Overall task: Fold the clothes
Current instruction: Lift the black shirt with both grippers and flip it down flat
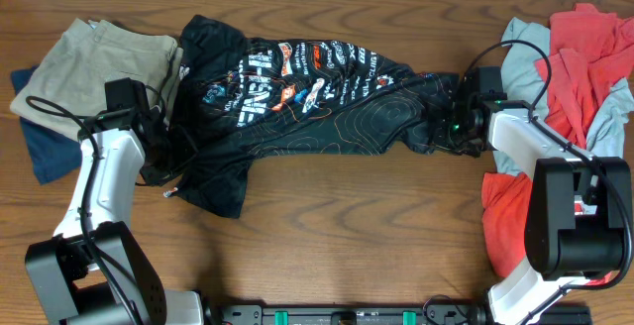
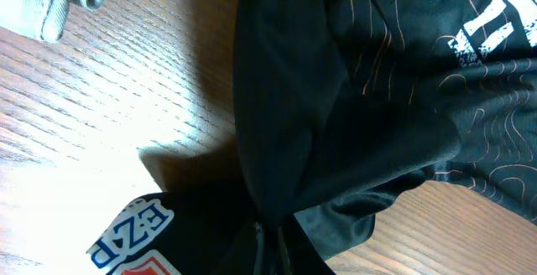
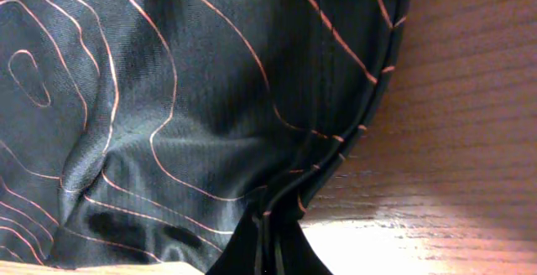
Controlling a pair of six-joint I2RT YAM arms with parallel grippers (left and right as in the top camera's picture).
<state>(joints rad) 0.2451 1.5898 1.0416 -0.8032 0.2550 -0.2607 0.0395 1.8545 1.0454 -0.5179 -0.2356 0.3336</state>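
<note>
A black printed T-shirt (image 1: 307, 97) lies stretched across the middle of the table, crumpled and part bunched. My left gripper (image 1: 158, 162) is shut on its left edge; the pinched black cloth (image 2: 336, 116) fills the left wrist view and runs down into the jaws (image 2: 273, 246). My right gripper (image 1: 458, 125) is shut on the shirt's right end; the right wrist view shows black cloth with orange contour lines (image 3: 168, 99) gathered into the jaws (image 3: 273, 241).
A folded beige garment (image 1: 94, 62) lies at the far left on a dark blue one (image 1: 45, 152). A heap of red and pale grey-green clothes (image 1: 584, 67) sits at the right, with more red cloth (image 1: 505, 216) below it. Bare wooden table (image 1: 347, 236) in front.
</note>
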